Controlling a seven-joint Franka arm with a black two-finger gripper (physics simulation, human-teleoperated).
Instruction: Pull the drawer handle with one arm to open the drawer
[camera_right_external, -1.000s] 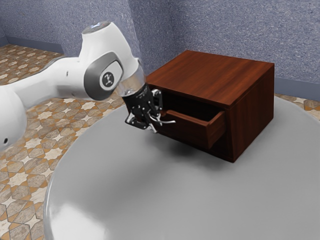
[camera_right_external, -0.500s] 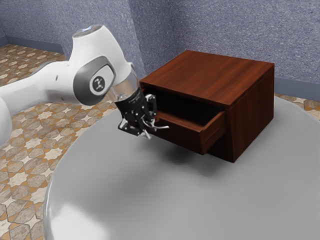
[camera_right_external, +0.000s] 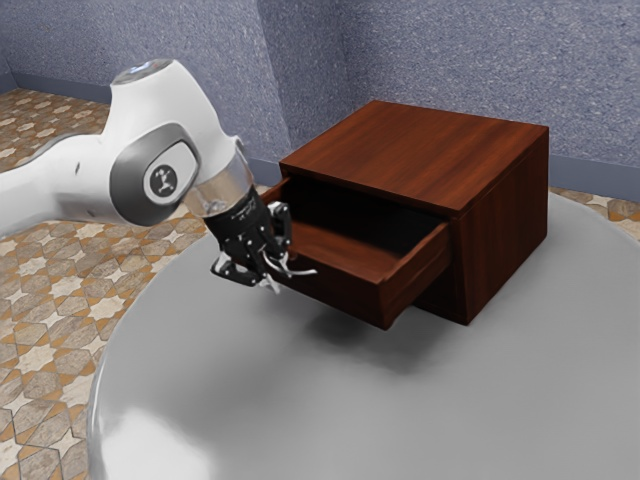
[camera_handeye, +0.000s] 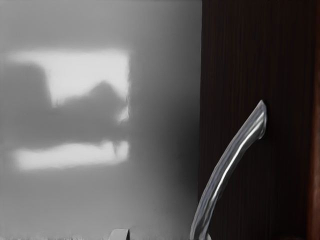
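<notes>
A dark wooden cabinet (camera_right_external: 440, 180) stands on the round grey table (camera_right_external: 330, 400). Its drawer (camera_right_external: 365, 262) sticks out well past the cabinet front, toward the exterior view's left. A curved silver handle (camera_right_external: 297, 269) is fixed to the drawer's front. My black gripper (camera_right_external: 272, 268) is shut on that handle, with the arm coming in from the exterior view's left. In the wrist view the handle (camera_handeye: 227, 167) curves up close against the dark drawer front (camera_handeye: 280, 75), with the grey table (camera_handeye: 100, 200) beside it.
The table edge (camera_right_external: 100, 380) curves around at the exterior view's left, above a patterned tile floor (camera_right_external: 50, 310). Blue-grey walls (camera_right_external: 450, 50) rise behind the cabinet. Bare tabletop lies in front of the drawer.
My gripper has moved toward the exterior view's left and a little down, and the drawer has slid further out of the cabinet with it.
</notes>
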